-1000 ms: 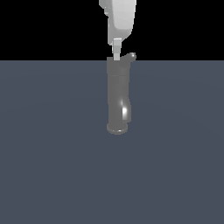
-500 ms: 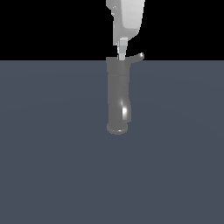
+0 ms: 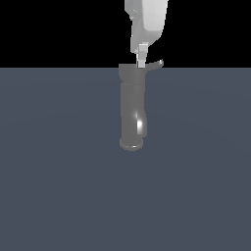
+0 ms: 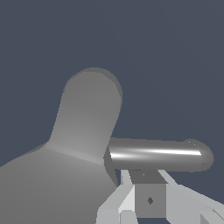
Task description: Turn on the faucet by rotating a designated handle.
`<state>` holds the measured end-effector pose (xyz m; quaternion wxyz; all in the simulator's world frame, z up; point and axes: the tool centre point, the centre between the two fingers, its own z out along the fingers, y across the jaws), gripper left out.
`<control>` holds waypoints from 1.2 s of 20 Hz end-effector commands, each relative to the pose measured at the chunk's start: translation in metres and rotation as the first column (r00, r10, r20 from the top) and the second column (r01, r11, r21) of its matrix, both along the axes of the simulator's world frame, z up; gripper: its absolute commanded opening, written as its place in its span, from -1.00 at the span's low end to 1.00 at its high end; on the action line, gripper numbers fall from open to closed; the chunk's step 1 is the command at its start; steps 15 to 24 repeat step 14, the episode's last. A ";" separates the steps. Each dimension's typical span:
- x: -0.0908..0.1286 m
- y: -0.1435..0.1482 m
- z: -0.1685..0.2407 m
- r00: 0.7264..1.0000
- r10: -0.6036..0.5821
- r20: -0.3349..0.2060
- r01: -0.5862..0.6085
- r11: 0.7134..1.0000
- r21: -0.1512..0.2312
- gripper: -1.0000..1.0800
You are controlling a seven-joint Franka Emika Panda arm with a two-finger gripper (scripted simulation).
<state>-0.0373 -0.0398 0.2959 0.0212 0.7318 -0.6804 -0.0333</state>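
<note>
Change: since a second ago the gripper (image 3: 142, 62) has been shifted toward the exterior view's right and the handle (image 3: 156, 65) has been swung out further to that side; the faucet (image 3: 133, 108) has stayed in place.
Surface: a flat, plain slate-blue surface (image 3: 59, 171) is seen filling the lower part of the exterior view, unmarked and evenly lit.
Room: only flat black is shown above the far edge of the surface; no walls or furniture can be made out.
Count: one faucet, one handle, one arm with one gripper.
Faucet: it is seen near the middle of the exterior view, with its wider cap at the far edge of the surface and its flared ring at the near end; a bright highlight is seen just above the ring.
Handle: it is seen projecting from the cap toward the exterior view's right, slightly curved; in the wrist view the handle (image 4: 157, 154) is seen as a glossy bar just beside a fingertip (image 4: 148, 199).
Gripper: it is lowered from above onto the cap end, beside the handle's root; whether it is clenched or released cannot be told.
</note>
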 end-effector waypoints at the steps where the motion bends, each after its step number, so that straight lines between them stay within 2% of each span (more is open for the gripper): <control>1: 0.034 -0.030 0.001 0.997 -0.046 0.067 0.046 0.999 -0.006 -1.00; 13: 0.065 -0.066 0.001 0.993 -0.091 0.077 0.093 0.996 -0.014 -1.00; 24: 0.065 -0.066 0.001 0.993 -0.091 0.077 0.093 0.996 -0.014 -1.00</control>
